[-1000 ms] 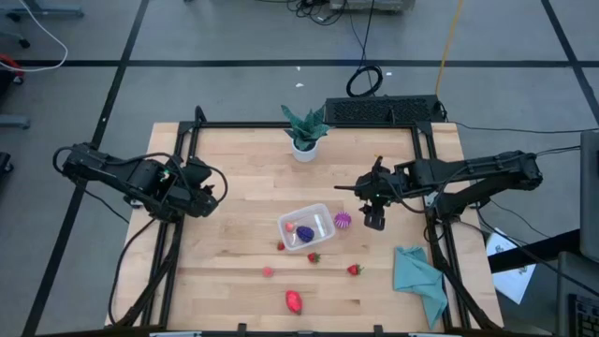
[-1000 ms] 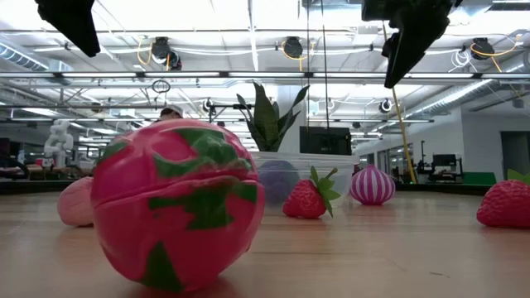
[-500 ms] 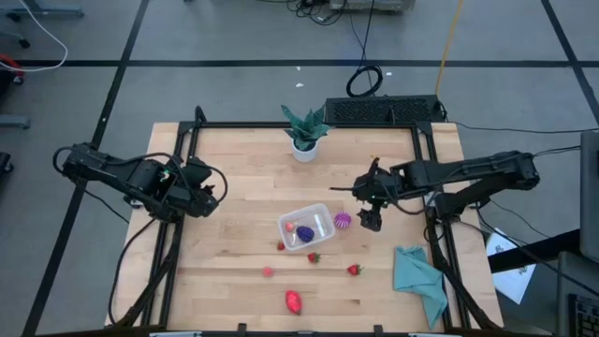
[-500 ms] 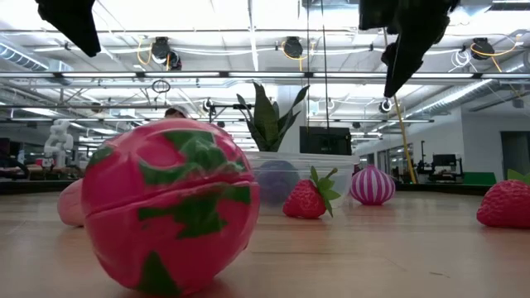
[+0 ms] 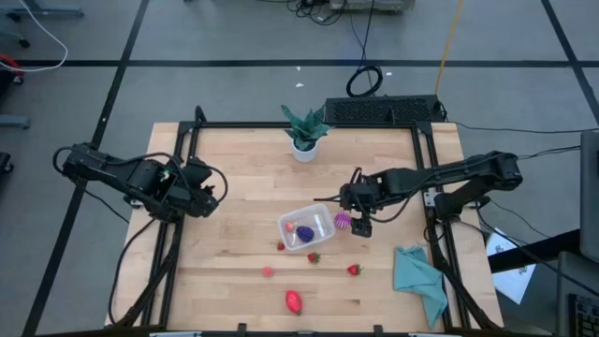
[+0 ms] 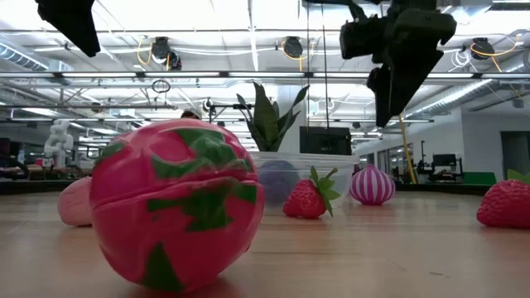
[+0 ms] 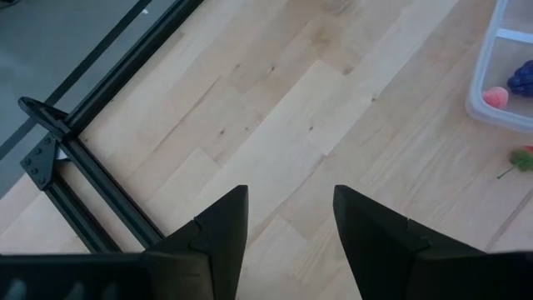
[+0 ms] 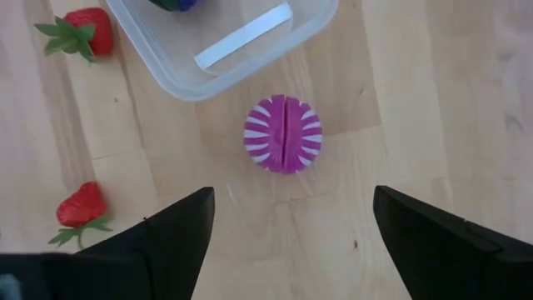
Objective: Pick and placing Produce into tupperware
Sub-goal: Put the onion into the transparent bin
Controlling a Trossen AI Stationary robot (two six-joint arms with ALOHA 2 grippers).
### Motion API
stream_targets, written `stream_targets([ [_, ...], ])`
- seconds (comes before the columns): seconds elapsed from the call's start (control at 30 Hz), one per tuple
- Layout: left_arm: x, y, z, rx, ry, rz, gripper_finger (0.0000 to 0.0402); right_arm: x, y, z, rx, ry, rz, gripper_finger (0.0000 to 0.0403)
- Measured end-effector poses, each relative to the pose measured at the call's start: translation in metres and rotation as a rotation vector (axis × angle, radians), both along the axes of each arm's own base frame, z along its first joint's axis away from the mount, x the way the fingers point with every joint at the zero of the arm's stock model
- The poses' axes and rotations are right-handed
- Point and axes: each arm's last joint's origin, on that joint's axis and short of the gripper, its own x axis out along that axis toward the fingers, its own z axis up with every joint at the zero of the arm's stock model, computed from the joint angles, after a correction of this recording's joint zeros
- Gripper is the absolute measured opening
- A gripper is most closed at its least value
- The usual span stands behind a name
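A potted plant (image 5: 304, 131) stands at the far edge of the wooden table (image 5: 243, 178), and a teal cloth (image 5: 418, 278) lies crumpled near the right front corner. The tupperware (image 5: 306, 227) sits mid-table, its long axis slanting from near-left to far-right, with a dark purple fruit (image 5: 305, 232) and a small pink one (image 5: 290, 226) inside. Just beside its right end lies the purple-and-white striped fruit (image 5: 343, 221), its seam running along the right wrist view's vertical (image 8: 283, 135). The right gripper (image 5: 359, 225) hangs directly over it, fingers spread wide and empty. Strawberries (image 5: 354, 270) and a large pink fruit (image 5: 294, 300) are scattered in front. The low view is half-blocked by that large pink-and-green fruit (image 6: 175, 204), though only it shows the right gripper raised clear of the tabletop. The left gripper (image 5: 208, 198) waits at the left edge, partly parted, holding nothing.
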Motion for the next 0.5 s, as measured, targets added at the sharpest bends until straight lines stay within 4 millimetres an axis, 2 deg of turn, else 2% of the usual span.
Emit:
stream_targets([
  [0.2,0.0,0.0,0.0,0.0,0.0,0.0,0.0184,0.008,0.001,-0.009,-0.011,0.013,0.036,0.032],
  [0.5,0.0,0.0,0.0,-0.003,0.002,-0.003,0.0184,0.015,0.001,-0.01,-0.021,-0.045,0.078,0.032],
])
